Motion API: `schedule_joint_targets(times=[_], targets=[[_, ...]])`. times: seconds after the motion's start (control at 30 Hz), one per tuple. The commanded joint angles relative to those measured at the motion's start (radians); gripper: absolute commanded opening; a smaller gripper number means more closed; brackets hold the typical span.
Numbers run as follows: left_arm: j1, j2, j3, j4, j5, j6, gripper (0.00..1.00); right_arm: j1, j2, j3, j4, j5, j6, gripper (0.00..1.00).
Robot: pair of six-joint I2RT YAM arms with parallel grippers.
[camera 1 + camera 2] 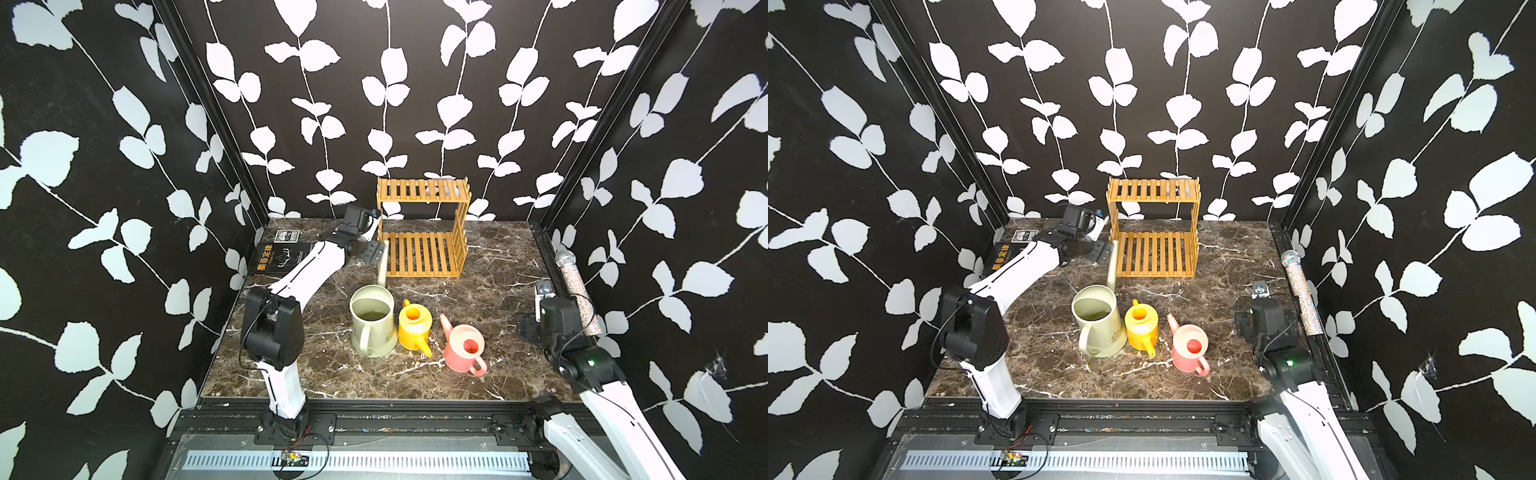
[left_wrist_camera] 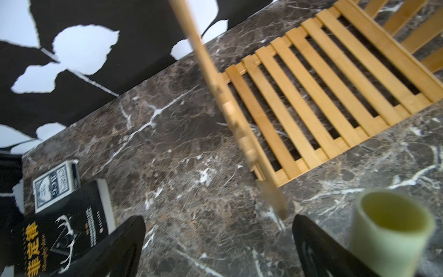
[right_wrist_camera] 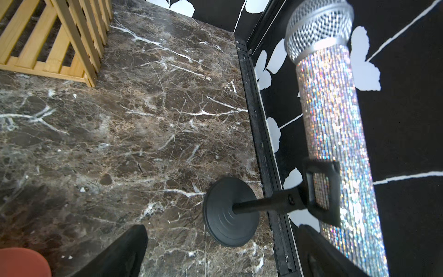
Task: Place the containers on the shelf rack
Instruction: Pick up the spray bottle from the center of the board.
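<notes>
Three containers stand in a row at mid-table in both top views: a large sage-green watering can whose long spout rises toward the shelf rack, a small yellow one, and a small pink one. The bamboo shelf rack stands against the back wall with both tiers bare. My left gripper hovers open beside the green spout's tip, close to the rack's left front post, with nothing between its fingers. My right gripper stands open to the right of the pink can, holding nothing.
A black book with a card box behind it lies at the back left. A glittery microphone leans on a black stand along the right wall. Black frame rails line the table's sides and front.
</notes>
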Motion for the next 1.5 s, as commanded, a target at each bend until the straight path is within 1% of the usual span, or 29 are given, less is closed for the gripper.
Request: schedule_joint_targets(times=[0.0,0.13,0.27,0.37,0.43,0.57,0.67,0.83,1.0,1.17,1.33,1.47], targets=[[-0.034,0.005,0.04,-0.018,-0.015,0.02,0.99,-0.003,-0.021,-0.025,0.084,0.039,-0.024,0.99],[-0.063,0.013,0.068,-0.031,-0.029,0.022,0.99,-0.004,-0.023,-0.036,0.1,0.022,-0.026,0.99],[-0.076,-0.027,0.091,-0.05,-0.028,0.039,0.99,-0.004,-0.004,-0.04,0.103,0.008,-0.022,0.99],[-0.077,-0.059,0.132,-0.101,-0.031,0.048,0.99,-0.003,-0.003,-0.04,0.105,-0.001,-0.018,0.99],[-0.077,-0.103,0.15,-0.145,-0.027,0.057,0.99,-0.004,0.0,-0.041,0.104,0.006,-0.018,0.99],[-0.077,-0.208,0.121,-0.22,0.007,0.089,0.99,-0.003,0.0,-0.041,0.108,-0.005,-0.018,0.99],[-0.077,-0.276,0.098,-0.291,0.024,0.066,0.98,-0.003,0.006,-0.043,0.11,0.003,-0.018,0.99],[-0.077,-0.401,0.027,-0.446,0.172,0.009,0.99,-0.002,0.021,-0.046,0.116,-0.012,-0.012,0.99],[-0.077,-0.519,-0.064,-0.593,0.274,-0.038,0.99,-0.002,0.021,-0.047,0.113,0.003,-0.016,0.99],[-0.077,-0.625,-0.2,-0.656,0.339,-0.04,0.98,-0.001,0.024,-0.048,0.112,0.007,-0.017,0.99],[-0.079,-0.67,-0.202,-0.764,0.502,0.048,0.99,0.003,0.02,-0.05,0.113,0.004,-0.018,0.99],[-0.088,-0.699,-0.197,-0.832,0.522,0.067,0.98,0.003,0.026,-0.05,0.112,0.007,-0.019,0.99]])
